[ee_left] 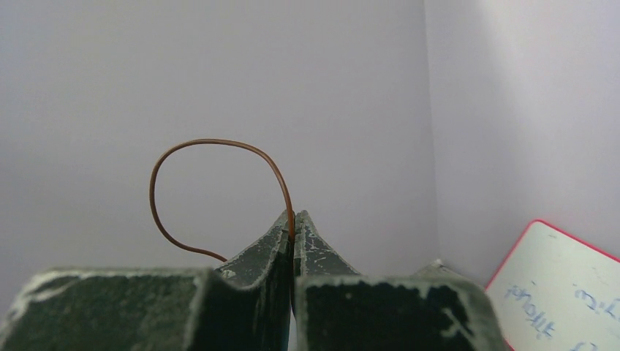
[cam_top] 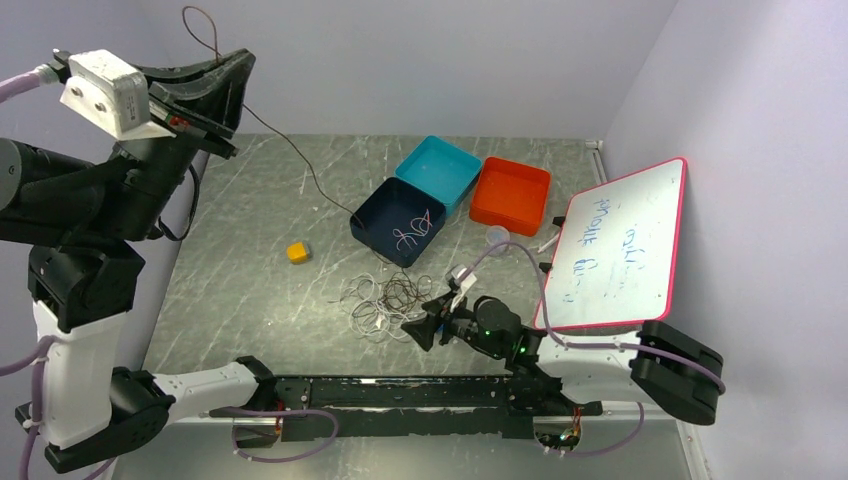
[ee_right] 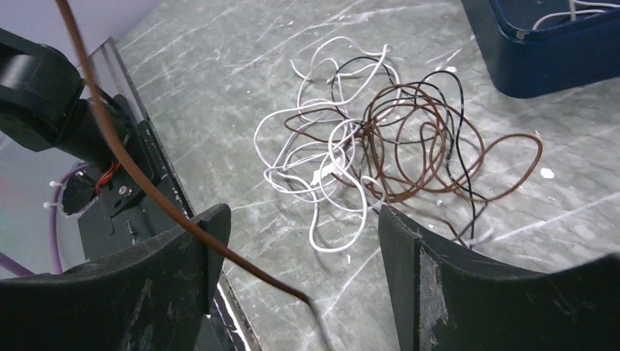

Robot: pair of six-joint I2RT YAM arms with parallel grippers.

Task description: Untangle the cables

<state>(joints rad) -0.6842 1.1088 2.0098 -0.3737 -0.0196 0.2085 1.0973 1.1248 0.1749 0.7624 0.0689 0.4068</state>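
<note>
brown cable [ee_left: 212,141]: a thin cord with one end pinched in the left pincer, arching in a small loop above the tips. from there it slants down through the air toward the dark blue tray [cam_top: 375,240] and reaches the worktop near the tray's left corner.
left pincer [ee_left: 294,225]: closed tight on the brown cable, raised high over the worktop [cam_top: 250,200] and well to the left of the tray.
tangle [ee_right: 365,139]: a loose knot of brown, white and black loops, flat on the worktop just on the near side of the tray and not touching its wall.
white cables [ee_right: 322,183]: they make up the part of the tangle farthest from the tray.
black cable [ee_right: 457,95]: threaded through the brown coils on the side nearer the tray.
right pincer [ee_right: 303,219]: fingers spread wide and gripping nothing, low over the worktop on the near side of the tray, just beside the tangle. a stretch of brown cable crosses in front of one finger and ends in the gap; i cannot tell whether it touches.
key relation: the tangle lies straight ahead of the right pincer's open gap, with the tray beyond and off to one side. the lifted brown cable's long axis runs from the high left pincer down toward the tray.
nearer arm: the right, by far.
next move, as i judge it: the right pincer goes forward to take or pin one loop while the left draws the brown cable out.
risk: catching several strands at once and dragging the whole knot.
</note>
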